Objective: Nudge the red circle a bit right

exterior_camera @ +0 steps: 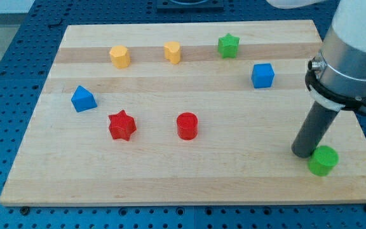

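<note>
My tip [304,152] rests beside the green circle [323,160] (holding nothing), well right of the red circle [187,126].

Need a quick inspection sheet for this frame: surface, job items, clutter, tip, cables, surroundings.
Surface: wooden board, flat, light grain with darker strips.
Job's things: red circle, upright, near the board's centre, untouched.
Clutter: red star at the view's left of the circle; blue triangle-like block; yellow block; second yellow block; green star; blue cube; green cylinder.
Hand: none; my tip is at the view's right, beside the green cylinder, far from the red circle.
Cables: nothing seen.
Surroundings: blue perforated table around the board.
</note>
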`<state>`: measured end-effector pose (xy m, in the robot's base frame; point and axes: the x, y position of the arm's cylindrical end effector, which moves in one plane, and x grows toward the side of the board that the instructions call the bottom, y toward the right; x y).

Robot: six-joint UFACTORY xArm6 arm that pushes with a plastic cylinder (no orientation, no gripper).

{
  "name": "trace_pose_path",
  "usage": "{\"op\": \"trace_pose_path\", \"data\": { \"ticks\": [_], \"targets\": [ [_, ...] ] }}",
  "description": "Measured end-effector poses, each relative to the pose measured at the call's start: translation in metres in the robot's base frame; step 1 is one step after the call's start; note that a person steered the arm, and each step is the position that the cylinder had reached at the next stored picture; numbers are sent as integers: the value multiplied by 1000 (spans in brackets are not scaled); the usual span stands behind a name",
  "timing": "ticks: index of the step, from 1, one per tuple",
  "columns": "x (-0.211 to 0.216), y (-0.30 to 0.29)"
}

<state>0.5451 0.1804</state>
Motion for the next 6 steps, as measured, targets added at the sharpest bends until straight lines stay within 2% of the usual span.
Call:
{"op": "trace_pose_path", "data": {
  "ticks": [1,3,5,6],
  "targets": [
    [-18,-27],
    [-78,-104],
    [-113,-198],
    [-108,-251]
  ]
}}
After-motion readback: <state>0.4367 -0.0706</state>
